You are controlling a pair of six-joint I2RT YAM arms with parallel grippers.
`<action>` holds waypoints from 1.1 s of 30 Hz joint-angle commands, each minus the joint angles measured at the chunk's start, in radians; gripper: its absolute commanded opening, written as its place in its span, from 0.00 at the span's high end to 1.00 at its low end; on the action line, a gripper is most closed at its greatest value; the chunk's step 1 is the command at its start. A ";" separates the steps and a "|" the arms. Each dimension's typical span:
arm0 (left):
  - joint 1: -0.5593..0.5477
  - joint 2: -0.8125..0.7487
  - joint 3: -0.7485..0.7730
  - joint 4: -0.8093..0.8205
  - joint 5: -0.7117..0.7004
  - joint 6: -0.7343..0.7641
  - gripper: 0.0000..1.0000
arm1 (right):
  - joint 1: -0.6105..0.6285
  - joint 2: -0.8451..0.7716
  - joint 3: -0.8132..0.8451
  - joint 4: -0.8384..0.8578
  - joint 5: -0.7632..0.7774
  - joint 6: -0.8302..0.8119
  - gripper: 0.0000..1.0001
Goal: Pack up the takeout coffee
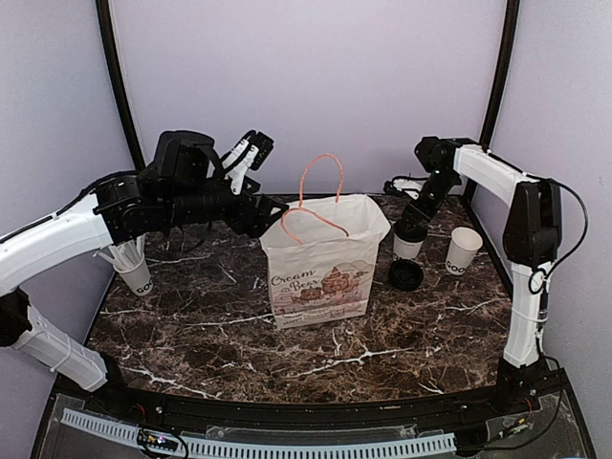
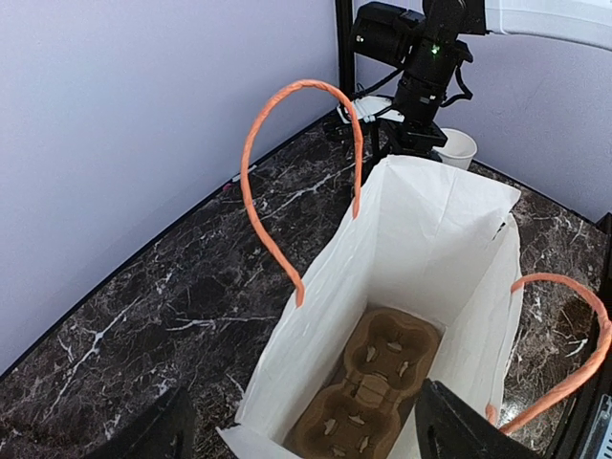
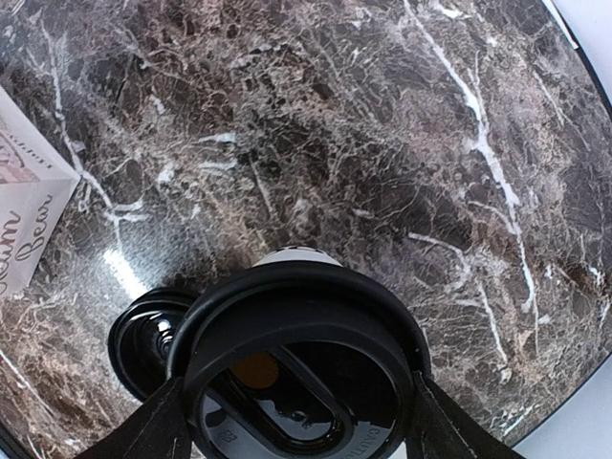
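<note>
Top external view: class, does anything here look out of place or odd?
A loose black lid lies on the table beside the paper bag, and a white cup near it stands uncovered. One orange bag handle droops; the other stands upright.

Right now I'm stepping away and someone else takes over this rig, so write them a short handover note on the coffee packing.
The left gripper is open, jaws wide at the mouth of the paper bag.
The right gripper straddles the lid of the takeout coffee, which stands on the table right of the bag. A firm grip is not clear.
The bag stands upright and open, with an empty cardboard carrier at its bottom.
A loose black lid lies beside the coffee.
Done: nothing packed yet.
Left: grip the coffee, lift it, set it into the carrier.
</note>
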 commanded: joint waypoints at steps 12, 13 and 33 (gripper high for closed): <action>0.051 -0.072 0.058 -0.086 -0.016 -0.031 0.13 | 0.013 -0.350 0.165 -0.136 -0.229 -0.125 0.35; 0.063 -0.067 0.071 -0.098 -0.006 -0.032 0.13 | 0.015 -0.365 0.185 -0.140 -0.247 -0.127 0.35; 0.308 0.133 0.219 -0.150 0.275 -0.201 0.16 | 0.329 -0.620 0.115 -0.064 -0.345 -0.217 0.38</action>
